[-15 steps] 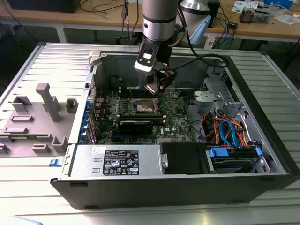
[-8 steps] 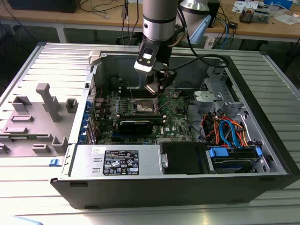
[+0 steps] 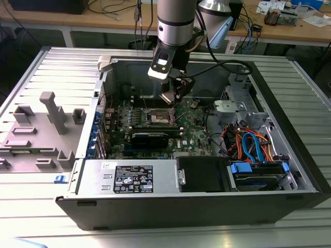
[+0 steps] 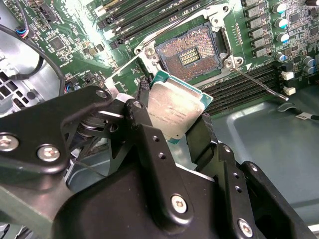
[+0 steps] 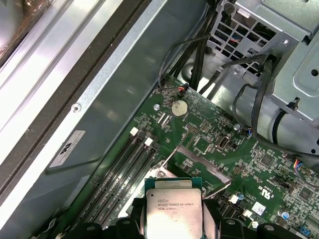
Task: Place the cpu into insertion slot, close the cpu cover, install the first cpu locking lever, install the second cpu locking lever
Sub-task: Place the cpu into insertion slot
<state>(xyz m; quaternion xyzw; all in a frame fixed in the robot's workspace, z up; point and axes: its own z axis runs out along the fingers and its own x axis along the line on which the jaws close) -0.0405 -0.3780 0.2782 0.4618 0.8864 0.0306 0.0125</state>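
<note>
Step one in hand: the cpu (image 4: 175, 110) is held clamped in the gripper (image 3: 173, 98), apart from the open insertion slot (image 4: 192, 50) at mid-motherboard (image 5: 209, 129); squaring over the slot is judged necessary.

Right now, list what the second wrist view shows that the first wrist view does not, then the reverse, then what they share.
Second wrist view: the open socket with its bare pin field, and the chip not yet seated in it.
First wrist view: a round coin battery, black cables and a grey metal cage past the board.
Both wrist views: the chip clamped in the gripper above the green board, and the long black memory slots.
</note>
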